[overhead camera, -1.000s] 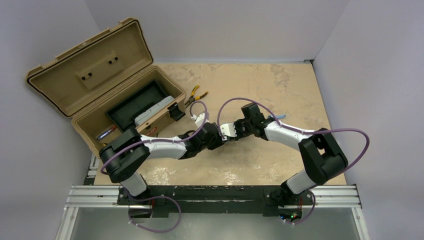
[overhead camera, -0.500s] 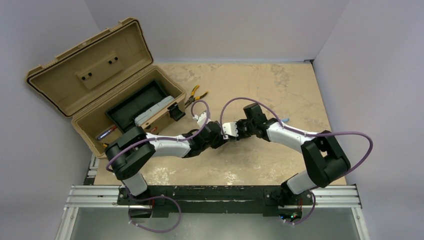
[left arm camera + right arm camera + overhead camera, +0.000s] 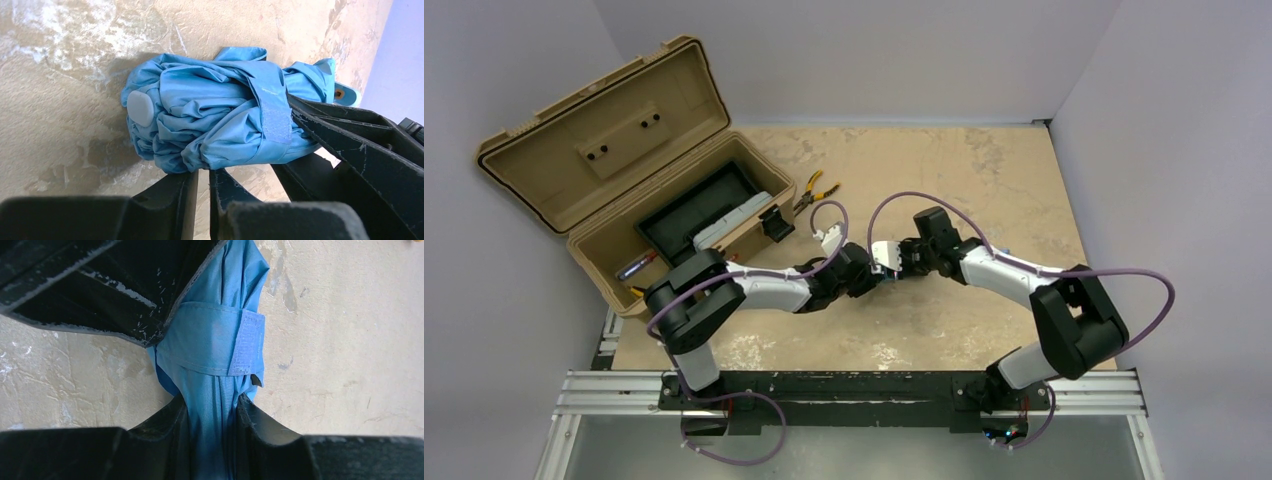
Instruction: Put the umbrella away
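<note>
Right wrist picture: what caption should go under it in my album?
The right tool pinches the bundled blue umbrella over the tan table.

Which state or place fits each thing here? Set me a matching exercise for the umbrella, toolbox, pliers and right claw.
1 umbrella
2 toolbox
3 pliers
4 right claw

A standing open at the far left
B shut on blue fabric
C rolled into a bundle
D lying on the table beside the box

Pairs: 1-C; 2-A; 3-D; 4-B
</note>
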Available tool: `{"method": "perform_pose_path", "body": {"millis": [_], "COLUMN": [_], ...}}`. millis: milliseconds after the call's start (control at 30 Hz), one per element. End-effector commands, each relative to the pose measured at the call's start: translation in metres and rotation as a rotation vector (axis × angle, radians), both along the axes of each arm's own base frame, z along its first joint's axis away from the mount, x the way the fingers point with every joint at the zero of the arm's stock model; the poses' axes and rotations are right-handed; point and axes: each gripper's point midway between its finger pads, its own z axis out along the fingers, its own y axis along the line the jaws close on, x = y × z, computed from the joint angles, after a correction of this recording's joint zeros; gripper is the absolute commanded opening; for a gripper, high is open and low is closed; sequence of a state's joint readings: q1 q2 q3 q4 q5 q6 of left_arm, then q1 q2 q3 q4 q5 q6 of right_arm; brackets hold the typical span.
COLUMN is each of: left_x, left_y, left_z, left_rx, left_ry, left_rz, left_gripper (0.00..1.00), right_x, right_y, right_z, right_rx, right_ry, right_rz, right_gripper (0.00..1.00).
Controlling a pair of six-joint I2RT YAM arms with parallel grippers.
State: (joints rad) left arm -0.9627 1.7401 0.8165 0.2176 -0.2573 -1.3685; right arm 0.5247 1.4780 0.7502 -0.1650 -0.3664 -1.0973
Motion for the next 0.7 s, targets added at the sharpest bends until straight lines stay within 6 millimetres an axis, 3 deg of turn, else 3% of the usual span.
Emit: {"method": "perform_pose_path", "body": {"millis": [0, 67, 167, 533, 667], "left_x": [0.01, 0.009, 0.01, 0.023, 0.023], "left_y": [-0.012, -0.013, -0.014, -0.015, -0.014], "left_z": [0.013, 0.013, 0.014, 0.033, 0.03], "left_rx": [-0.001, -0.001, -0.011, -0.113, -0.093], "left_ry": [-0.065, -0.074, -0.09, -0.178, -0.156], "left_rz": [-0.07, -0.098, -0.139, -0.239, -0.241], "left_gripper": [0.11, 0.1, 0.0, 0.0, 0.0], "right_x": [-0.015, -0.012, -0.009, 0.004, 0.008], "right_y": [0.005, 0.006, 0.008, 0.006, 0.007], "right_z": [0.004, 0.007, 0.012, 0.028, 0.032], "right_rx": [0.054, 0.06, 0.079, 0.129, 0.137], "right_ry": [0.081, 0.074, 0.073, 0.077, 0.066], "right_rz": [-0.032, -0.04, -0.05, -0.074, -0.08], "right_gripper": [0.0, 0.0, 0.0, 0.0, 0.0]}}
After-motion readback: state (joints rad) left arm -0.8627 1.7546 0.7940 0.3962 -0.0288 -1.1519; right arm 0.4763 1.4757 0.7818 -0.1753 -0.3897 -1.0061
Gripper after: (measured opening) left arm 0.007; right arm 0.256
